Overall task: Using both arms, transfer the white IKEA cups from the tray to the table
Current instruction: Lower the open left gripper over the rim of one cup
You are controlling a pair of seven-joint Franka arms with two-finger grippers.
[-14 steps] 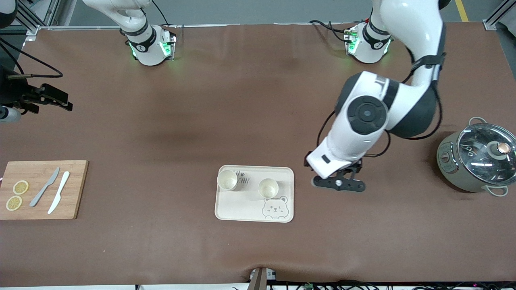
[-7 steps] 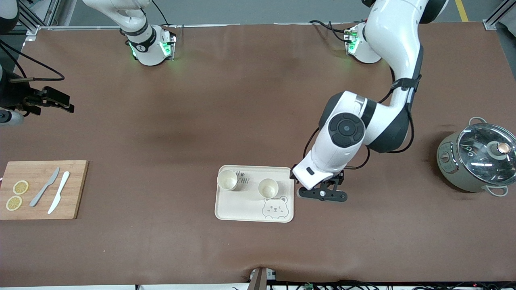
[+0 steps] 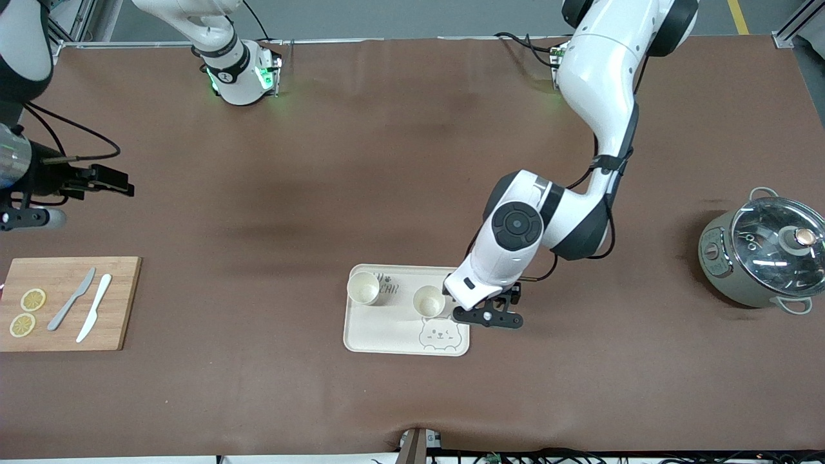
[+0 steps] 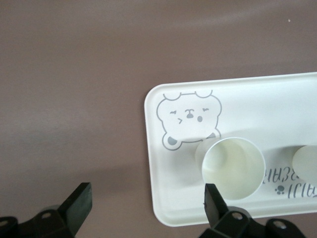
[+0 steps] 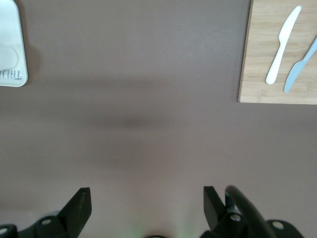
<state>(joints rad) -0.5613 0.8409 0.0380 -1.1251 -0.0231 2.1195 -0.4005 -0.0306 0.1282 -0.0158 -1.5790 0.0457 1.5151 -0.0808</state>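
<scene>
**Q:** Cream-white tumblers, where are they?

**A:** Both small handleless cups sit upright on the pale rectangular bear-print tray [image 3: 380,328]: one cup [image 3: 363,287] toward the right arm's end, the other cup [image 3: 428,301] just above the bear.

**Q:** Grippers?

**A:** The left gripper [image 3: 487,317] hangs over the tray's edge beside that second cup, fingers spread, gripping nothing. The right gripper [image 3: 103,180] waits over bare brown table, fingers spread too.

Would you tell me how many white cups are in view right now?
2, both on the bear tray: one cup toward the right arm's end, the other cup beside the bear drawing, close to the open left gripper. None seems hidden.
</scene>
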